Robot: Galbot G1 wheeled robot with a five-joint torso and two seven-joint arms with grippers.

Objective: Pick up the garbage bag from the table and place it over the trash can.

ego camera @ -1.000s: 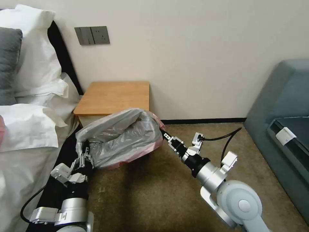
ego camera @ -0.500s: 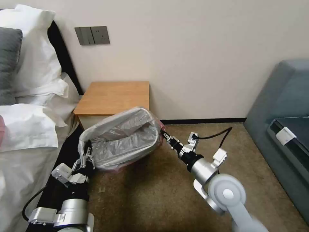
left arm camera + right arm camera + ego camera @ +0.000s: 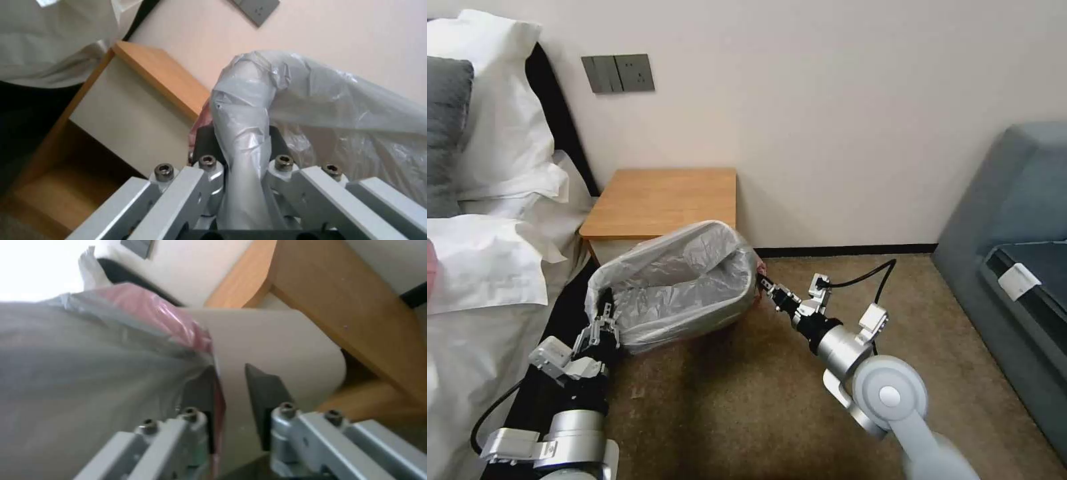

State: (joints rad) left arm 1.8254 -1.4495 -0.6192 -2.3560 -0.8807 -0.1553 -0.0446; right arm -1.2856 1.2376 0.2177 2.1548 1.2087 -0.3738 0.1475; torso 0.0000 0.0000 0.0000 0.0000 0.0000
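Far left: white pillows (image 3: 490, 133) and crumpled white bedding, soft and creased, with a grey cushion (image 3: 444, 133) at the edge.

Left gripper (image 3: 602, 327), low beside the bed: silver linkage fingers with black pads. It is clamped on the trash can's rim, with the garbage bag (image 3: 674, 293) folded over it; in the left wrist view the film-wrapped rim runs between the two pads, which press it from both sides.

The bag is thin crinkly translucent grey film, glossy, finely wrinkled. It is draped over the mouth of the trash can (image 3: 267, 350), opening upward, its rim stretched into a rounded rectangle and its middle sagging inward. The bin is held up off the brown carpet (image 3: 747, 400) by the left gripper, just in front of the table (image 3: 667, 200). Its wall shows smooth, matt beige and gently curved in the right wrist view.

Table: flat orange-brown wooden top, satin finish, squared edges, white front below.

Right gripper (image 3: 762, 283), at the bag's right edge: jaws parted. In the right wrist view a pink-tinted hem (image 3: 178, 323) of film lies against one dark pad, and the other pad stands apart from it with bin wall visible in the gap. Not gripping.

Far right: a grey-blue upholstered sofa (image 3: 1014, 213), matt fabric.
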